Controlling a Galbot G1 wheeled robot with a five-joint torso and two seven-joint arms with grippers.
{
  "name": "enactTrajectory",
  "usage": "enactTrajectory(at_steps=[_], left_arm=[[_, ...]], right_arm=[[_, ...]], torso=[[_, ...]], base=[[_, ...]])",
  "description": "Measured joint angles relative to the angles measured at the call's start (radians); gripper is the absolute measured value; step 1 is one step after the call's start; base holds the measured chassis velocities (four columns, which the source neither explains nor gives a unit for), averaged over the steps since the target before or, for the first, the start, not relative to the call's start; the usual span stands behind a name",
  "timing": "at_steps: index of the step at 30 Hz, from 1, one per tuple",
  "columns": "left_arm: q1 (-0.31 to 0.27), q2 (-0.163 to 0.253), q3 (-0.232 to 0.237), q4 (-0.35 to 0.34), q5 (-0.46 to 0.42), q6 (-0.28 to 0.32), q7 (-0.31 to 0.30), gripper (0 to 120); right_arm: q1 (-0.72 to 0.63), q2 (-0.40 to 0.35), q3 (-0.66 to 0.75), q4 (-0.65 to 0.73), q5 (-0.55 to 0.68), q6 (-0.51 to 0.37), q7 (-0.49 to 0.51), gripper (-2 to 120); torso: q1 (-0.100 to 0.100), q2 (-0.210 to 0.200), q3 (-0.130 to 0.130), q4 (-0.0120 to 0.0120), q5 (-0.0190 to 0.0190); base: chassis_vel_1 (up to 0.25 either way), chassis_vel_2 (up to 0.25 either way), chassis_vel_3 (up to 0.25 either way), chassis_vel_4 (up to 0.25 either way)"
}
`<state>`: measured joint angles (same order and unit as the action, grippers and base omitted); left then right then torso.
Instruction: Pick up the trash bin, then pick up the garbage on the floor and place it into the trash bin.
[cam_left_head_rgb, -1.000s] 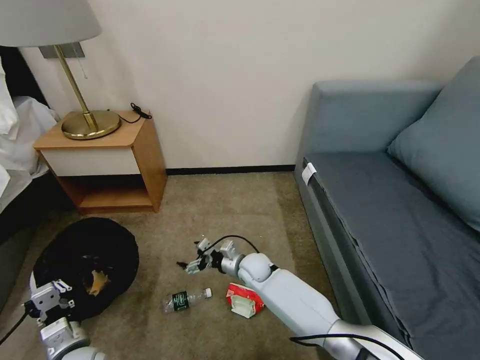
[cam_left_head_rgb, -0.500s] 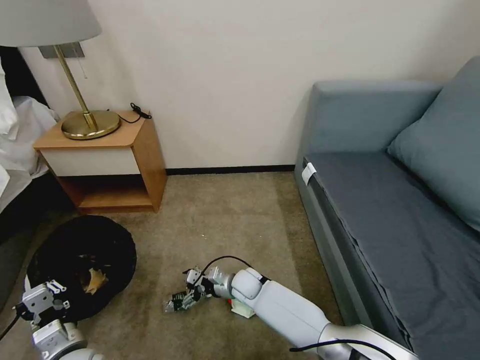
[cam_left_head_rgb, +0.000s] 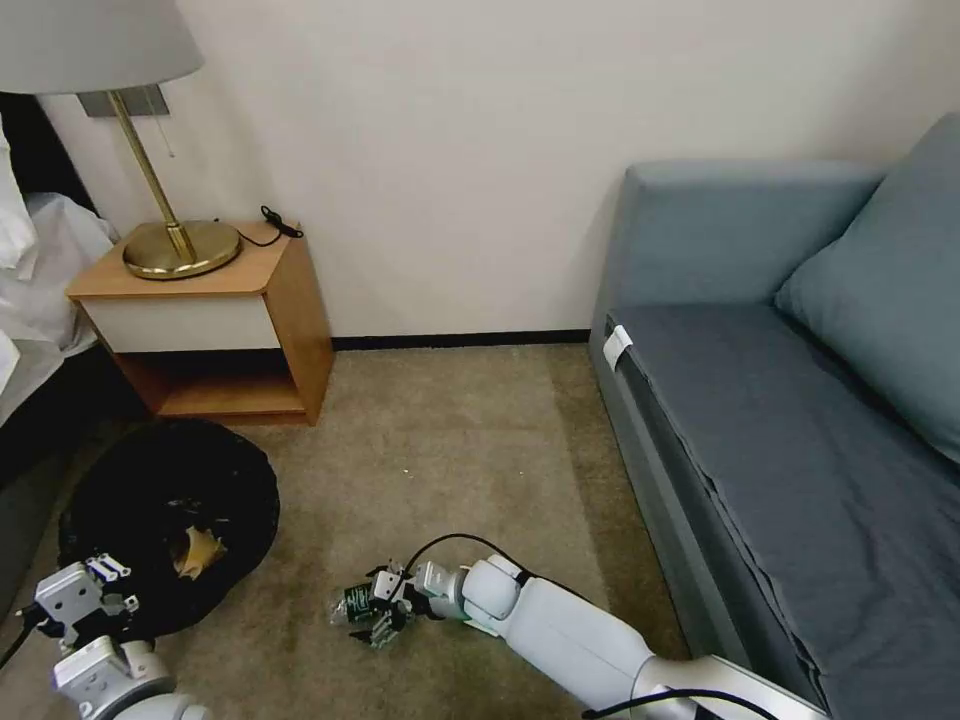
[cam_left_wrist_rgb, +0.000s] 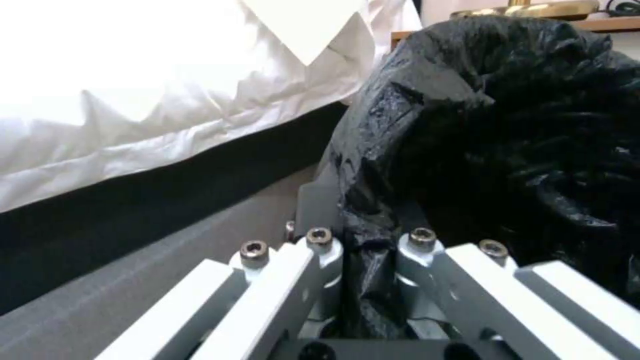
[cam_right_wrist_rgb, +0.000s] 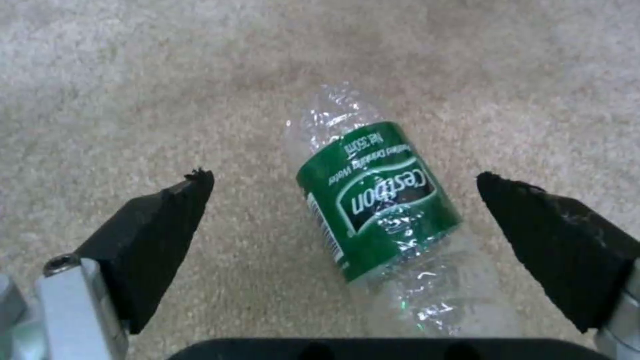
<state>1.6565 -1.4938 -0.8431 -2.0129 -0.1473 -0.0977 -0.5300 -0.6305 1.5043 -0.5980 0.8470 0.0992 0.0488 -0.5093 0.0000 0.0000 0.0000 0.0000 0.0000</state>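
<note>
Down on the carpet (cam_left_head_rgb: 450, 450), the right tool (cam_left_head_rgb: 372, 618) hangs just over the bottle (cam_left_head_rgb: 355, 602), its jaws spread wide with one dark pad (cam_right_wrist_rgb: 157, 235) on either side of the clear body and neither one touching the plastic. The bottle (cam_right_wrist_rgb: 380, 220) lies on its side between them, the green label facing up and the plastic crumpled at both ends. A black cable loops over the wrist behind the tool, and the pale arm runs back toward the lower right corner of the head view.

Over on the robot's left, the left tool (cam_left_wrist_rgb: 363, 260) is clamped on a fold of the wrinkly black bag at the rim of the trash bin (cam_left_wrist_rgb: 507, 130). In the head view the trash bin (cam_left_head_rgb: 130, 480) sits low beside the bed, its mouth tipped toward the camera, and a gold-brown wrapper (cam_left_head_rgb: 197, 550) lies inside it. White bedding (cam_left_wrist_rgb: 133, 90) hangs just beside the bin.

Beyond the bin stands a wooden nightstand (cam_left_head_rgb: 290, 300) carrying a brass lamp (cam_left_head_rgb: 180, 245). A grey sofa (cam_left_head_rgb: 760, 420) fills the right side, well apart from the bottle.
</note>
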Motion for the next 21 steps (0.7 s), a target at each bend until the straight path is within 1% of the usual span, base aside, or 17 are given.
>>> enactTrajectory(at_steps=[7,13,15,17,19,20,21], left_arm=[[0.011,-0.008,0.007,0.0,0.018,-0.008,-0.001,4],[0.013,-0.011,0.008,0.005,0.023,-0.014,-0.002,4],[0.015,-0.014,0.01,0.008,0.034,-0.018,-0.012,4],[0.016,-0.015,0.01,0.009,0.035,-0.018,-0.013,4],[0.021,-0.017,0.013,0.013,0.04,-0.025,-0.019,4],[0.021,-0.017,0.013,0.013,0.04,-0.025,-0.019,4],[0.024,-0.017,0.014,0.014,0.041,-0.027,-0.019,4]], right_arm=[[0.007,0.039,0.008,-0.084,-0.048,0.036,0.002,100],[0.013,0.041,0.012,-0.101,-0.053,0.039,0.014,99],[0.013,0.048,0.014,-0.112,-0.068,0.043,0.015,93],[0.013,0.05,0.014,-0.115,-0.07,0.045,0.015,92],[0.012,0.059,0.015,-0.124,-0.077,0.049,0.015,80],[0.012,0.059,0.015,-0.124,-0.077,0.049,0.015,80],[0.012,0.062,0.016,-0.127,-0.078,0.05,0.015,77]], torso=[[0.0,0.0,0.0,0.0,0.0],[0.0,0.0,0.0,-0.0001,0.0],[0.0,0.0,0.0,0.0,0.0],[0.0,0.0,0.0,0.0,0.0],[0.0,0.0,0.0,0.0,0.0],[0.0,0.0,0.0,0.0,0.0],[0.0,0.0,0.0,0.0,0.0]], base=[[0.0,0.0,0.0,0.0],[0.0,0.0,0.0,0.0],[0.0,0.0,0.0,0.0],[0.0,0.0,0.0,0.0],[0.0,0.0,0.0,0.0],[0.0,0.0,0.0,0.0],[0.0,0.0,0.0,0.0]])
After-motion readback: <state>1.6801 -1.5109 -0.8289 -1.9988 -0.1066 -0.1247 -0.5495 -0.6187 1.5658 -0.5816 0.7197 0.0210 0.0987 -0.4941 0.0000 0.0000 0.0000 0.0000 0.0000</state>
